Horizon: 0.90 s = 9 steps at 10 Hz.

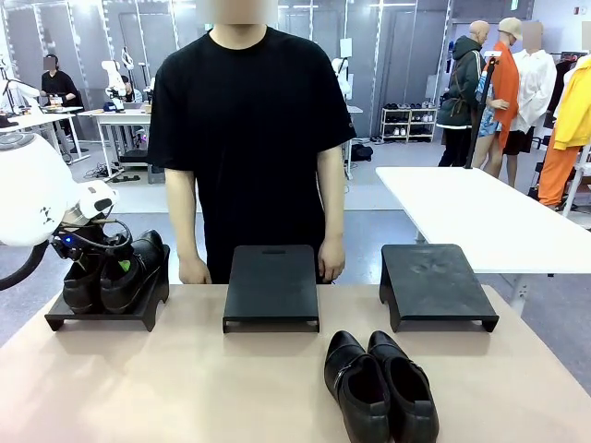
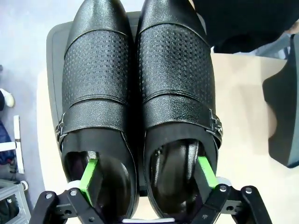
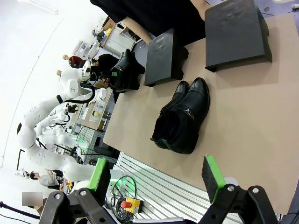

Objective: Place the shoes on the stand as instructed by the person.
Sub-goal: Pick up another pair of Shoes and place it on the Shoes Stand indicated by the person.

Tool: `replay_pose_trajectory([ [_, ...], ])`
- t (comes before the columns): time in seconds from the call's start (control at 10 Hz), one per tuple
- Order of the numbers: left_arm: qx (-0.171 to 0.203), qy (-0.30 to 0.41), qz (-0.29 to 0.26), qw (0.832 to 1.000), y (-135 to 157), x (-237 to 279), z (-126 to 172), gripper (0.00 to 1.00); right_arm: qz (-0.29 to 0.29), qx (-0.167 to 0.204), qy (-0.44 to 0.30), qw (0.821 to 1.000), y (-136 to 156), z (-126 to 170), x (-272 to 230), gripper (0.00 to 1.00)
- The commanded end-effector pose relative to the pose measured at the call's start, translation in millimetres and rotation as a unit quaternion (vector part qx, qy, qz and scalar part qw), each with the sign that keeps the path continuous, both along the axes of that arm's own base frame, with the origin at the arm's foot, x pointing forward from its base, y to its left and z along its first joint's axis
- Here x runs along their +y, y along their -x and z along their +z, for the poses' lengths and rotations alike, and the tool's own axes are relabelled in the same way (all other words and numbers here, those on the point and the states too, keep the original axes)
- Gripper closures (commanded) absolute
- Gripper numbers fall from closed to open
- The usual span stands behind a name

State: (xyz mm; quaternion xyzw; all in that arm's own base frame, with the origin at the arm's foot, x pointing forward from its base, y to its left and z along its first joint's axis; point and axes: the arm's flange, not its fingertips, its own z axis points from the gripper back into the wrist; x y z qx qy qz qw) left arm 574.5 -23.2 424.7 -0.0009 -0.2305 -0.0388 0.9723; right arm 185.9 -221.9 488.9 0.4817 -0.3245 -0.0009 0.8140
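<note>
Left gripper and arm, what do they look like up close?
The left gripper is a black linkage frame with silver pivot bolts; its two fingers carry bright green pads. In the front view the left arm is a glossy white rounded shell, with a black cable looping below it.

Two pairs of black shoes (image 1: 380,388), three black stands (image 1: 271,288), one person (image 1: 249,120) at the table

The middle stand (image 1: 271,277) and the right stand (image 1: 432,277) have bare tops. The left stand (image 1: 102,318) is full with a pair of shoes (image 1: 115,272). Another pair (image 1: 380,383) lies on the table (image 1: 166,388) in front of the gap between the bare stands. The person's right hand (image 1: 194,270) and left hand (image 1: 331,263) hang just behind the middle stand's corners.
</note>
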Motion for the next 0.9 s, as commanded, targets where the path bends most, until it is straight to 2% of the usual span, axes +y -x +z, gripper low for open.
replay_pose_trajectory([
  [0.0, 0.000, -0.002, -0.001, 1.000, -3, 1, 0, 0.00, 0.000, -0.012, 0.001, 1.000, 0, 1, 0, 0.00],
  [0.1, 0.000, 0.000, 0.000, 1.000, 0, 0, 0, 0.00, 0.000, -0.012, 0.001, 1.000, 0, 1, 0, 0.00],
  [0.2, 0.025, 0.045, -0.021, 0.998, 14, 7, 29, 0.00, 0.000, -0.012, 0.001, 1.000, 0, 1, 0, 0.00],
  [0.3, 0.031, 0.054, -0.021, 0.998, 31, 24, 44, 0.00, 0.000, -0.012, 0.001, 1.000, 0, 1, 0, 0.00],
  [0.5, 0.053, 0.121, -0.046, 0.990, 75, 62, 61, 0.00, 0.000, -0.012, 0.001, 1.000, 0, 1, 0, 0.00],
  [0.7, 0.063, 0.232, -0.085, 0.967, 122, 103, 72, 0.00, 0.000, -0.012, 0.001, 1.000, 0, 1, 0, 0.00],
  [0.8, 0.054, 0.287, -0.105, 0.951, 146, 125, 72, 0.00, 0.000, -0.012, 0.001, 1.000, 0, 1, 0, 0.00],
])
